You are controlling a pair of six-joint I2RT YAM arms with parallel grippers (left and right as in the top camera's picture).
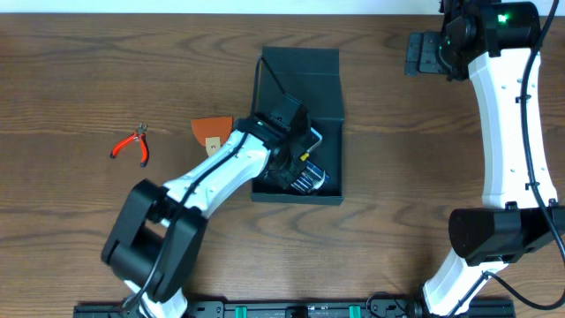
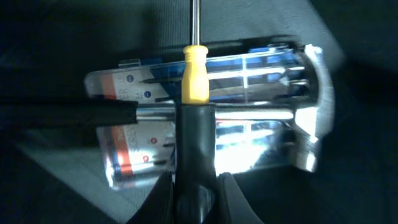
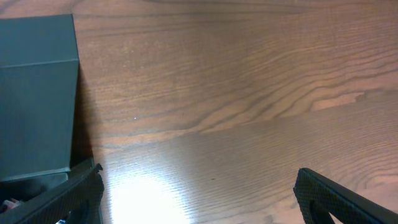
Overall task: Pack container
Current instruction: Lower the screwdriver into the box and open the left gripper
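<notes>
the left fingers (image 2: 163, 198) are clamped on the black handle of a yellow-collared screwdriver (image 2: 194, 81), down inside the container (image 1: 305, 71), whose walls surround them. just past the fingertips lie a clear plastic pack (image 2: 143, 81) and a chrome tool (image 2: 311, 106). the right fingers (image 3: 68, 196) stand wide apart over bare surface (image 3: 249, 93), the container's edge beside one finger.

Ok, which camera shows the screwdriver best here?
The left wrist view: the screwdriver fills the centre, its black and yellow handle pinched in the left gripper. Overhead shows only a yellow speck beside the arm inside the box. The right wrist view misses it, showing only table and box.
</notes>
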